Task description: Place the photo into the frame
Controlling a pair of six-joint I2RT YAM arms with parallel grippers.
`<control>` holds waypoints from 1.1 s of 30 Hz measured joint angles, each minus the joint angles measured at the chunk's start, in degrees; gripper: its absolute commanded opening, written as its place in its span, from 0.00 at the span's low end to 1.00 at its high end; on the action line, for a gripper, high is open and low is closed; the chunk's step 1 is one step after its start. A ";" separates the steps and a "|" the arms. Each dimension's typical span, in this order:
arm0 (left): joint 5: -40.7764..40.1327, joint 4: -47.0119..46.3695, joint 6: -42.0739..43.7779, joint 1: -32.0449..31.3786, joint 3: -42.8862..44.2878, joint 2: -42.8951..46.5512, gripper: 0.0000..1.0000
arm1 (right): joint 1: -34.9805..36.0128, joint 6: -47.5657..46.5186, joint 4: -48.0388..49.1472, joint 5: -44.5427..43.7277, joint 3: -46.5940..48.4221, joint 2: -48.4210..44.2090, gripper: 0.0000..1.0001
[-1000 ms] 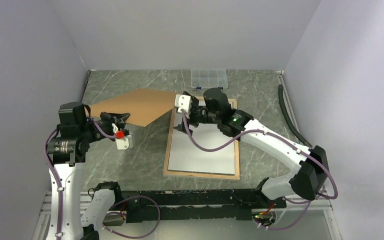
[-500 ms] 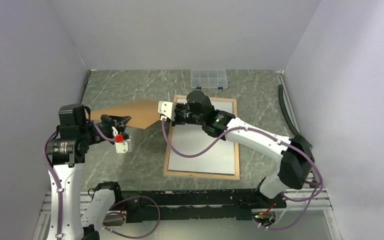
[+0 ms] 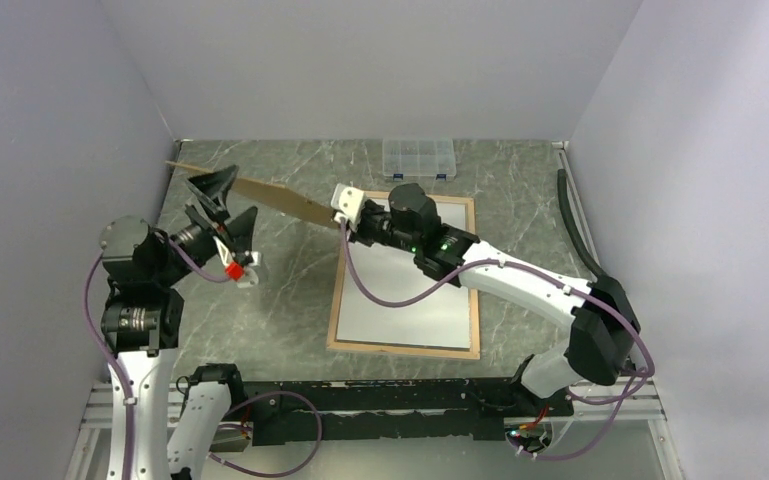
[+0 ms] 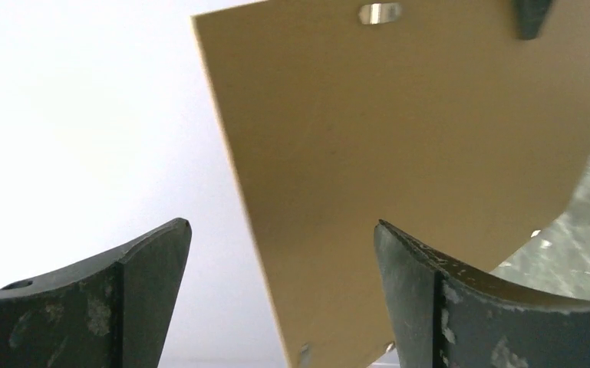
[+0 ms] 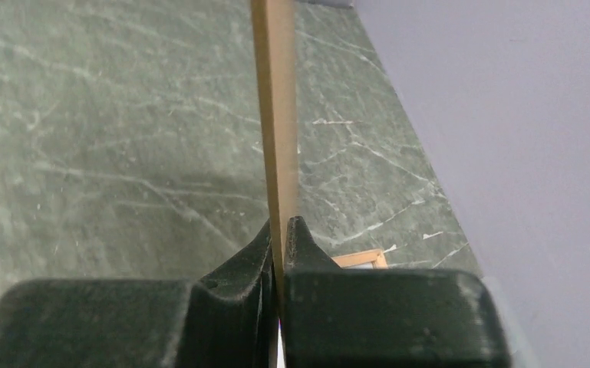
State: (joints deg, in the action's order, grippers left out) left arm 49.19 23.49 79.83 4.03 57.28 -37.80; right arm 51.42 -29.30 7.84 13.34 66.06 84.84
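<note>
The frame [image 3: 336, 300] lies flat right of centre, light wood border up, its corner [image 5: 360, 258] also showing in the right wrist view. A white surface fills it; the photo's printed side is out of view. My right gripper [image 3: 343, 222] [image 5: 278, 226] is shut on the right edge of a brown backing board [image 3: 280, 200] [image 5: 276, 115], holding it in the air tilted nearly edge-on. My left gripper [image 3: 222, 205] [image 4: 282, 224] stands wide open at the board's left end, with the board [image 4: 399, 153] just beyond its fingertips and no pad touching it.
A clear compartment box [image 3: 419, 157] stands at the back edge of the green marble table. A black hose [image 3: 572, 225] runs along the right wall. A small metal clip [image 4: 380, 13] sits on the board's face. Grey walls enclose three sides.
My left gripper has opened, let go of the board and swung upward. My right gripper has shut on the board's right edge, and the board has turned from tilted to nearly edge-on.
</note>
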 measured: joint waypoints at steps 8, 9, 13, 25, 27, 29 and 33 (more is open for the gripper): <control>-12.33 -10.86 -24.28 0.00 13.92 -9.90 0.94 | -4.09 16.72 0.39 -2.25 5.35 -0.15 0.00; -14.36 -10.56 -28.09 0.00 17.09 -11.74 0.94 | -5.05 19.45 0.15 -2.45 6.38 -0.15 0.00; -20.83 -9.01 -41.03 0.00 26.49 -17.42 0.94 | -10.62 32.30 -0.28 -1.53 9.88 -0.35 0.00; -32.59 0.66 -60.54 0.70 31.80 -26.14 0.94 | -31.54 73.77 4.11 12.98 2.89 -6.34 0.00; -32.22 3.48 -61.22 1.68 32.11 -28.79 0.94 | -34.23 79.93 6.75 16.33 -0.31 -7.17 0.00; -30.56 6.75 -62.01 3.56 32.09 -31.98 0.91 | -36.52 84.78 8.87 18.99 -4.52 -8.59 0.00; -26.45 11.21 -63.32 7.06 29.66 -37.18 0.87 | -40.37 92.28 11.45 23.30 -15.06 -13.14 0.00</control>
State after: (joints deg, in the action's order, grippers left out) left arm 22.74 34.70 16.51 11.09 86.94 -74.98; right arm 11.05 62.98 19.29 36.64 51.00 71.70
